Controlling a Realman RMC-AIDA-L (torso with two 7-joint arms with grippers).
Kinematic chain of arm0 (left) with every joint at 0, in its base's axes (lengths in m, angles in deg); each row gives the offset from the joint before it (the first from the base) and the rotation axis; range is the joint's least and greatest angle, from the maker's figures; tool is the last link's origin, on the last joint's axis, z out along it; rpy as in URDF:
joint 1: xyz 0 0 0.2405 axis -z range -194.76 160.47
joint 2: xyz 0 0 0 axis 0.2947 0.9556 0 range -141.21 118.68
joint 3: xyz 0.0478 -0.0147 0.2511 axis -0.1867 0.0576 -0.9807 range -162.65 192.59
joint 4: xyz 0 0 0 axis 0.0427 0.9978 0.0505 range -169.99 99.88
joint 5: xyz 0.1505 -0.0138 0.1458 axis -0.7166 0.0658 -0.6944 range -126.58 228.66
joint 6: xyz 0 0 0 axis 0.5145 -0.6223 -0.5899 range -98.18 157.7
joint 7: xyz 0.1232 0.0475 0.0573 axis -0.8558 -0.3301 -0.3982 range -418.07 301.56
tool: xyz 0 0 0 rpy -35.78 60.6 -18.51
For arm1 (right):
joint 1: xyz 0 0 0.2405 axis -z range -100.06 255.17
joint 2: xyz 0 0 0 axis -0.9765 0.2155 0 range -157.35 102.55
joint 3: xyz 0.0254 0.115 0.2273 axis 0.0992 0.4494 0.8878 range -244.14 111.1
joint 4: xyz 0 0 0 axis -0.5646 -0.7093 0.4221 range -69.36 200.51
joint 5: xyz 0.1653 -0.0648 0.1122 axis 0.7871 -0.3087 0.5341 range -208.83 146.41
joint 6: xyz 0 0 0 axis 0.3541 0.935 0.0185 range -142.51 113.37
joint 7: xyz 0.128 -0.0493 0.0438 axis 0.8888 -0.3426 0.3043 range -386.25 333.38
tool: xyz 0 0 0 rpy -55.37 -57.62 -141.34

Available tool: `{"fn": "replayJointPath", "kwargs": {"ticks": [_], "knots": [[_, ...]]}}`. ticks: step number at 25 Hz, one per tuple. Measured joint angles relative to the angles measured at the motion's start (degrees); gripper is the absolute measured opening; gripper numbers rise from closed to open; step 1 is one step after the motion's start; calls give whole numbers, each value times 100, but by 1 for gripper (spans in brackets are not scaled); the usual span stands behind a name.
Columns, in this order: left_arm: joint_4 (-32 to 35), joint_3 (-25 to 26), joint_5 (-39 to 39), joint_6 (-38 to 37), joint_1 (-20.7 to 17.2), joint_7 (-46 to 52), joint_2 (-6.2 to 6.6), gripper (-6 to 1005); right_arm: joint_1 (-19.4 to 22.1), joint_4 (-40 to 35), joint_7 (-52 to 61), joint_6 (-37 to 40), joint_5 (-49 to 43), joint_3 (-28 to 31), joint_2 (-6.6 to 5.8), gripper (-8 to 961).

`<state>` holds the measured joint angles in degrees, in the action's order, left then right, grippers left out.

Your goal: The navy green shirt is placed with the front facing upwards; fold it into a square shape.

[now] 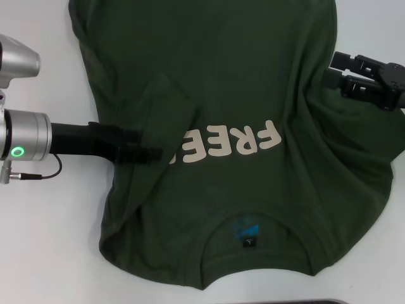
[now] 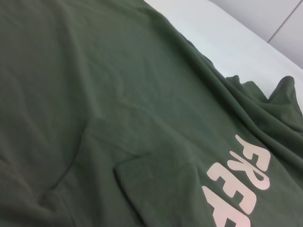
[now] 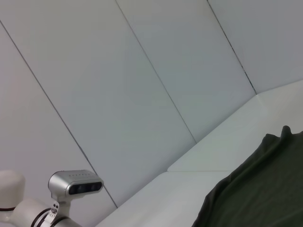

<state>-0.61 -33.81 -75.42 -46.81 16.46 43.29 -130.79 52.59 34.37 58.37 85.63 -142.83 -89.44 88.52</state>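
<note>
Your navy green shirt lies spread on the white table and fills most of the head view, front up, with the collar at six o'clock, nearest the robot, and the hem running out of view at twelve. The cream "FREE!" lettering sits near the centre, upside down from where you look. A small dark neck label shows just inside the collar.

The left sleeve is folded inward over the chest, and its edge covers the nine o'clock end of the lettering. In the left wrist view you see that folded flap lying flat on the body fabric just beside the letters.

Your left gripper reaches in from nine o'clock, its black fingers lying low on the cloth beside the folded sleeve, tips at the covered end of the lettering. The jaws look close together on the fabric, but you cannot tell whether they pinch any of it.

Your right gripper sits at two o'clock, at the shirt's right edge. Its two black fingers point toward the shirt, with a gap between them and nothing visibly held. The cloth there is bunched and wrinkled. The right wrist view shows a raised edge of the shirt, the white table and the wall panels behind.
</note>
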Motion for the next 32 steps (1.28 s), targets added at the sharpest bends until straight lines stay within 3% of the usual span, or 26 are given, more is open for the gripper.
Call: {"fn": "replayJointPath", "kwargs": {"ticks": [18,25,32], "knots": [[4,-7,-344,-26,159,202,-59,747,0,0,-4,18,0,56,-8,911],[4,4,-340,284,161,441,-59,740,0,0,-8,2,0,53,-9,912],[4,-8,-418,341,171,469,-53,599,0,0,-9,-1,0,56,-8,912]]}}
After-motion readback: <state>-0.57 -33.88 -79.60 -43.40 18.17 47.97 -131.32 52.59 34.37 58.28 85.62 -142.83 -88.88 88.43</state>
